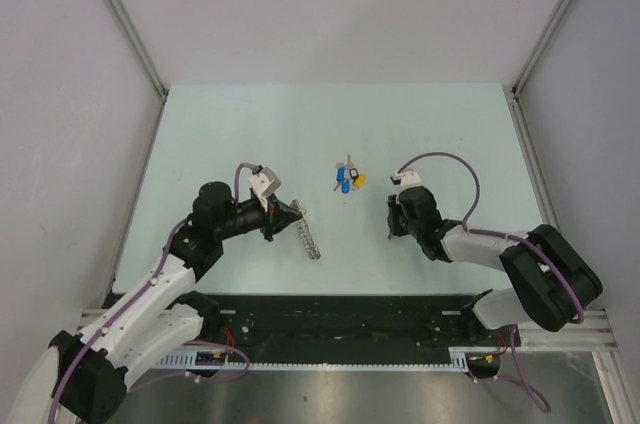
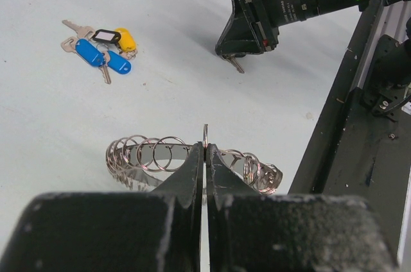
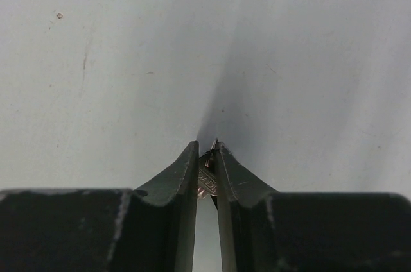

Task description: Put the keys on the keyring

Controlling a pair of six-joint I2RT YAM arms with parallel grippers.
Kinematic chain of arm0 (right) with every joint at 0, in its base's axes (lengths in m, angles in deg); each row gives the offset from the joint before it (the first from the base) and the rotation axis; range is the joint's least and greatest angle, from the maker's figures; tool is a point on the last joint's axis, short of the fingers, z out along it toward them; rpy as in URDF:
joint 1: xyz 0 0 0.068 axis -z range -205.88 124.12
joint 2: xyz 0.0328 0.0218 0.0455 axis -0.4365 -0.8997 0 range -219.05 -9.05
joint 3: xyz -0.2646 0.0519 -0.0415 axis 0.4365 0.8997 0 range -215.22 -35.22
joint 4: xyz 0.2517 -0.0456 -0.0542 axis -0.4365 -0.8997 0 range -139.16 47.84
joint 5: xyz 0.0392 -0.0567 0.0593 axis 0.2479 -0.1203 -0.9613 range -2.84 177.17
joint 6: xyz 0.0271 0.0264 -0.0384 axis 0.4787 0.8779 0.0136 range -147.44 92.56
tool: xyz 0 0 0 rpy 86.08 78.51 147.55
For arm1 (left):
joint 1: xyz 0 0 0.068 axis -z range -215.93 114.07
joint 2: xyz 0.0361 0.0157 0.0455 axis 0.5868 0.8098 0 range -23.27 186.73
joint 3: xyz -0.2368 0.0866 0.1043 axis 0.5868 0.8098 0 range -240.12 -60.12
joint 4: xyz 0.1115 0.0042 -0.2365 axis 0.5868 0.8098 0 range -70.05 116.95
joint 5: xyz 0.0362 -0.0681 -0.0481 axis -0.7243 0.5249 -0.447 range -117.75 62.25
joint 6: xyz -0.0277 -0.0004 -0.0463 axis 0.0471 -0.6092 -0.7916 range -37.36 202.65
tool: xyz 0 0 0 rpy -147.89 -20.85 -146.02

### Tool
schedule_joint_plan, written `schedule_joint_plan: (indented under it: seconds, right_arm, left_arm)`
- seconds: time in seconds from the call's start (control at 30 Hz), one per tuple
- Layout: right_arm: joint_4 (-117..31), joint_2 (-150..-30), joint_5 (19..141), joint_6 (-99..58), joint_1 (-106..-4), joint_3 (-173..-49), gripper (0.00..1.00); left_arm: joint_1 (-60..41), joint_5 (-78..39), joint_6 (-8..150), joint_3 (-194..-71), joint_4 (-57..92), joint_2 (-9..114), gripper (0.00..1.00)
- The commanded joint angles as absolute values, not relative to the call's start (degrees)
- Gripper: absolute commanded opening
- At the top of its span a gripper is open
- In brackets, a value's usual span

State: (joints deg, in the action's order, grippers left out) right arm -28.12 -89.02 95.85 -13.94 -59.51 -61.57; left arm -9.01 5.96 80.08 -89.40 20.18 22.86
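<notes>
The keyring (image 2: pixel 149 155), a curved chain of silvery wire rings, is held up off the table by my left gripper (image 2: pixel 205 149). That gripper is shut on one thin ring of it, whose edge stands up between the tips. In the top view the keyring (image 1: pixel 311 240) sits just right of the left gripper (image 1: pixel 291 215). The keys (image 2: pixel 101 49), with blue, yellow and black-rimmed heads, lie in a cluster (image 1: pixel 348 180) farther back. My right gripper (image 3: pixel 207 149) is shut on a single small metal key (image 3: pixel 206 182), low over the table (image 1: pixel 394 224).
The black rail (image 1: pixel 340 319) at the table's near edge runs close behind both arms. White walls and metal posts (image 1: pixel 120 19) enclose the pale table (image 1: pixel 250 134) on three sides.
</notes>
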Motion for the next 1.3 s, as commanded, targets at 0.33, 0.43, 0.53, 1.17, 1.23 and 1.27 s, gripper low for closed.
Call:
schedule_joint_plan:
  seconds: [0.33, 0.43, 0.53, 1.17, 1.23, 1.27]
  right_arm:
    - [-29.6, -88.2, 96.1, -14.2, -59.4, -63.3, 0.00]
    - [-29.9, -85.5, 93.0, -16.4, -59.6, -63.3, 0.00]
    - [-30.1, -81.0, 88.1, -19.0, -59.9, -63.3, 0.00]
    - [-43.7, -65.9, 55.2, -35.4, -64.4, -81.7, 0.00]
    - [-45.1, -66.4, 54.3, -37.3, -65.2, -83.4, 0.00]
    - [-46.5, -66.9, 53.2, -37.8, -66.0, -84.8, 0.00]
  left_arm:
    - [-9.6, 8.0, 81.1, -91.5, 17.8, 22.1, 0.00]
    - [-9.6, 9.2, 81.8, -91.2, 16.9, 21.9, 0.00]
    - [-9.6, 12.0, 82.5, -90.5, 14.0, 21.2, 0.00]
    - [-8.7, 33.9, 92.6, -98.0, 3.3, 32.0, 0.00]
    - [-8.3, 34.4, 93.5, -98.8, 3.5, 33.4, 0.00]
    - [-8.2, 34.6, 94.4, -99.3, 3.4, 33.7, 0.00]
